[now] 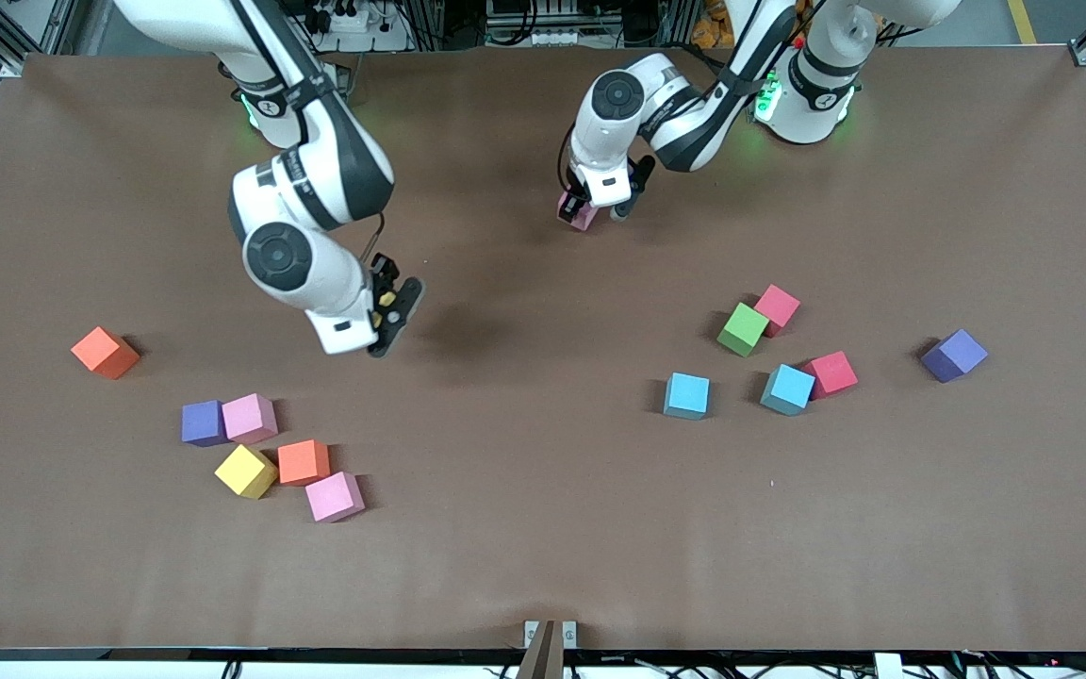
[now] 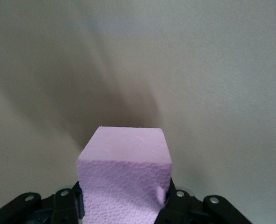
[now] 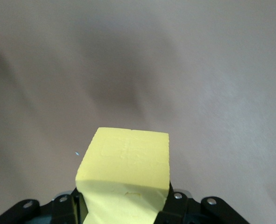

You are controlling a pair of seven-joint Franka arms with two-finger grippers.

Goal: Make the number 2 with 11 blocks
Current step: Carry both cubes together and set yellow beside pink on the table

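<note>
My left gripper [image 1: 597, 209] is shut on a light pink block [image 1: 582, 216] low over the table's middle, close to the robots' side; in the left wrist view the block [image 2: 123, 163] is dented where a finger [image 2: 174, 199] presses it. My right gripper [image 1: 395, 319] hangs above the table, shut on a yellow block [image 3: 126, 161]. Toward the right arm's end lie an orange block [image 1: 105, 352], a pink [image 1: 250, 418], a yellow [image 1: 245, 471], an orange [image 1: 304, 462] and a pink [image 1: 334, 496]. Toward the left arm's end lie a green [image 1: 743, 329], two blue [image 1: 687, 395] [image 1: 787, 389] and two red [image 1: 778, 307] [image 1: 831, 373].
A purple cube [image 1: 203, 422] touches the pink block in the cluster at the right arm's end. A second purple cube [image 1: 954, 355] sits alone toward the left arm's end. Brown table [image 1: 524, 528] stretches bare between the two clusters.
</note>
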